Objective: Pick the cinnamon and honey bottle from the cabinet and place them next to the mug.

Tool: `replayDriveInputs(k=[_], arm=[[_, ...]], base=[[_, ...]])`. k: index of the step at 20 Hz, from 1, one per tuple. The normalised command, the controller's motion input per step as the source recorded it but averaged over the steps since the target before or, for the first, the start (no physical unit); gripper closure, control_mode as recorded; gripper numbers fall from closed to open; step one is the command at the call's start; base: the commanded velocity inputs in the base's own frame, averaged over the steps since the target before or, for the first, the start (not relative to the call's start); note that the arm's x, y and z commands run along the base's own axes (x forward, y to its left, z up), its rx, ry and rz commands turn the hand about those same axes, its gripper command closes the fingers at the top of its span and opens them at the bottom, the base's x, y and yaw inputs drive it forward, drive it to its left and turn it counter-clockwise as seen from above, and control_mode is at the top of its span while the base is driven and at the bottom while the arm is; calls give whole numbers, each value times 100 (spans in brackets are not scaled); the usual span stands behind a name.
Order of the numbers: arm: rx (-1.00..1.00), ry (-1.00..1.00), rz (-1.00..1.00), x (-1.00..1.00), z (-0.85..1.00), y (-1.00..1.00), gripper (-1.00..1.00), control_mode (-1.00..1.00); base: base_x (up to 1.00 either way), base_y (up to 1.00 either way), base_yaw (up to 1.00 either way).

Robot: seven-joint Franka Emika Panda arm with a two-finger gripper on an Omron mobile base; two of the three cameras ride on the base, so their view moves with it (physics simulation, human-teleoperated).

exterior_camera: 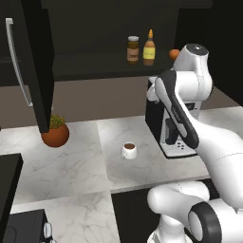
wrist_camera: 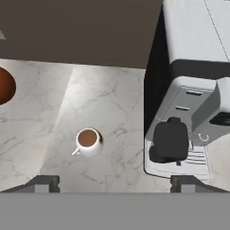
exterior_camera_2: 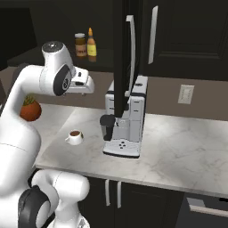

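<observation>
Claw (wrist_camera: 115, 182) hanging wide and empty above the desk (wrist_camera: 40, 121).
Mug (wrist_camera: 88, 142) is sitting on the marble beside the coffee machine (wrist_camera: 188, 112); cinnamon (exterior_camera: 133, 49) and honey bottle (exterior_camera: 149, 47) are standing just beside each other on the cabinet (exterior_camera: 90, 42) shelf, its door (exterior_camera: 33, 61) hanging open; plant pot (exterior_camera: 55, 134) is resting well left of the mug.

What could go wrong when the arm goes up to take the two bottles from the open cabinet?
1. The cinnamon and the honey bottle stand very close together on the cabinet shelf, so gripping one may knock over the other.
2. The open cabinet door hangs beside the coffee machine; the arm may strike it.
3. The open end effector is above the mug, which holds brown liquid and may spill if bumped.
</observation>
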Motion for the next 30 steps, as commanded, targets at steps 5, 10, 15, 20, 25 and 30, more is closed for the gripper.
replayDriveInputs(k=[5,10,15,20,25,30], arm=[[0,0,13,18,98,-1,-100,-100],[-1,0,16,30,39,0,-100,-100],[-6,-6,7,12,4,0,-100,-100],[-7,-27,1,0,52,0,-100,-100],[-1,-12,0,36,41,-2,-100,-100],[0,-3,0,83,0,-8,-100,-100]], base=[[0,0,0],[0,0,0],[0,0,0],[0,0,0],[0,0,0],[0,0,0]])
